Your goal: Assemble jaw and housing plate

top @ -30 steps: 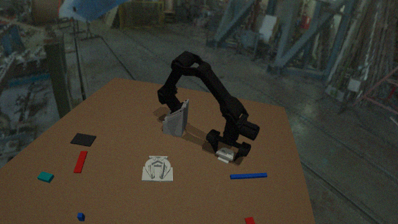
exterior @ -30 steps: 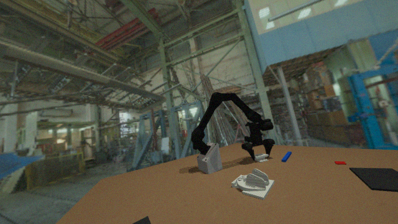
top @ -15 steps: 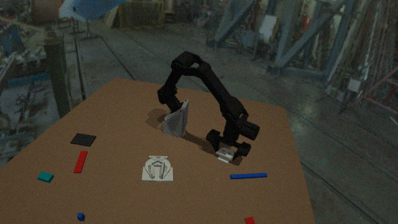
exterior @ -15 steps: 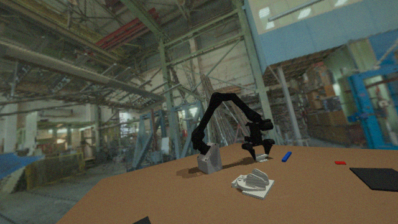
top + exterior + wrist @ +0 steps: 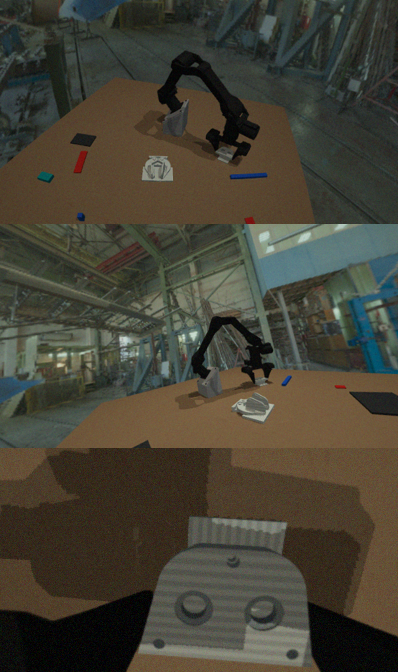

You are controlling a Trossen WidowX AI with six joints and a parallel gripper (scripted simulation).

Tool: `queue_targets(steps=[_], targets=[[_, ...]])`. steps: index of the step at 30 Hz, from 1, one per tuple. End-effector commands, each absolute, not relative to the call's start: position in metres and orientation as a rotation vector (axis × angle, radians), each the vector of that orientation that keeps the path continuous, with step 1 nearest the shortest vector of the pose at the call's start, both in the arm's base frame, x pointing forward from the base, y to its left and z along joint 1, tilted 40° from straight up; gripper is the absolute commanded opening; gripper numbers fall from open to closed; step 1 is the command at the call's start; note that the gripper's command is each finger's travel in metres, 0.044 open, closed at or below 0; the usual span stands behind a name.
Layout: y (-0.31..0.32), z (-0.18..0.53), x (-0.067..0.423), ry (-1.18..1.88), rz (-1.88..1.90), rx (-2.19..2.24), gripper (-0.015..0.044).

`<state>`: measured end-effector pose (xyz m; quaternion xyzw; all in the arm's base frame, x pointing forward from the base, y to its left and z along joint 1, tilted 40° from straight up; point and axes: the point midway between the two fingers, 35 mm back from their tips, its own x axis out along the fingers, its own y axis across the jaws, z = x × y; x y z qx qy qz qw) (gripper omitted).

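Two wide-set fingers (image 5: 228, 152) (image 5: 261, 379) are gripping the plate (image 5: 225, 152) (image 5: 261, 382) (image 5: 227, 583) across its width, near the bench (image 5: 199, 199) (image 5: 174, 423) (image 5: 380, 573)

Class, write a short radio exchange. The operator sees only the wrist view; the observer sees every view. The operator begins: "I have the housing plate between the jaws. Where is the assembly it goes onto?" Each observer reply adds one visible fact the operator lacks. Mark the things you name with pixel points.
Observer: In the top view, the white assembly (image 5: 157, 178) (image 5: 263, 417) sits well to the left of the housing plate (image 5: 224, 153) (image 5: 260, 381) (image 5: 225, 580).
Operator: Copy. Is anything else lying near the jaws (image 5: 226, 152) (image 5: 260, 380) (image 5: 230, 613)?
Observer: Yes, a blue bar (image 5: 249, 176) (image 5: 286, 381), just to their right in the exterior view.
Operator: And where does the arm's grey base stand?
Observer: In the top view, the grey base (image 5: 175, 124) (image 5: 211, 384) stands above the assembly, slightly to its right.
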<state>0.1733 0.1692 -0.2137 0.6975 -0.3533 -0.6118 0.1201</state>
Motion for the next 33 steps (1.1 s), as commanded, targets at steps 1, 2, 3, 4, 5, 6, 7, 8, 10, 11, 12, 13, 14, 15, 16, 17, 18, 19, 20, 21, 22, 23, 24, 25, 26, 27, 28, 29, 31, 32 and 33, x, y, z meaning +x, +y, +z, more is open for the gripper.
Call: queue_targets(steps=[1,2,3,4,5,6,7,8,10,11,12,13,14,15,16,17,18,19,20,21,22,23,24,25,26,27,28,29,31,32,33], targets=[[0.18,-0.205,0.175,-1.026,-1.793,2.052,0.0351],[0.182,-0.203,0.175,-1.026,-1.793,2.052,0.0351],[0.184,-0.201,0.175,-1.025,-1.793,2.052,0.0351],[0.187,-0.198,0.175,-1.025,-1.793,2.052,0.0351],[0.189,-0.196,0.175,-1.025,-1.793,2.052,0.0351],[0.191,-0.193,0.175,-1.024,-1.793,2.053,0.0351],[0.193,-0.191,0.175,-1.024,-1.793,2.053,0.0351],[0.195,-0.189,0.175,-1.024,-1.793,2.053,0.0351],[0.199,-0.184,0.175,-1.023,-1.793,2.053,0.0351],[0.201,-0.181,0.175,-1.023,-1.793,2.053,0.0351],[0.203,-0.178,0.175,-1.022,-1.793,2.053,0.0351],[0.205,-0.176,0.175,-1.022,-1.793,2.053,0.0351],[0.207,-0.173,0.175,-1.022,-1.793,2.053,0.0351],[0.209,-0.171,0.175,-1.022,-1.793,2.053,0.0351],[0.21,-0.168,0.174,-1.021,-1.793,2.053,0.0351],[0.212,-0.165,0.174,-1.021,-1.792,2.053,0.0351],[0.214,-0.163,0.174,-1.021,-1.792,2.053,0.0351],[0.215,-0.162,0.174,-1.021,-1.792,2.053,0.0351],[0.215,-0.162,0.174,-1.021,-1.792,2.053,0.0351],[0.215,-0.162,0.174,-1.021,-1.792,2.053,0.0351],[0.215,-0.162,0.174,-1.021,-1.792,2.053,0.0351],[0.215,-0.162,0.174,-1.021,-1.792,2.053,0.0351],[0.215,-0.161,0.174,-1.025,-1.792,2.056,0.0351],[0.214,-0.16,0.175,-1.037,-1.791,2.063,0.0351],[0.214,-0.159,0.177,-1.057,-1.789,2.075,0.0351],[0.213,-0.157,0.179,-1.082,-1.787,2.089,0.0351],[0.212,-0.155,0.181,-1.107,-1.784,2.103,0.0351],[0.211,-0.154,0.183,-1.132,-1.781,2.116,0.0351],[0.208,-0.15,0.187,-1.183,-1.775,2.143,0.0351],[0.207,-0.148,0.19,-1.208,-1.771,2.157,0.0351],[0.206,-0.147,0.192,-1.234,-1.767,2.17,0.0351]])
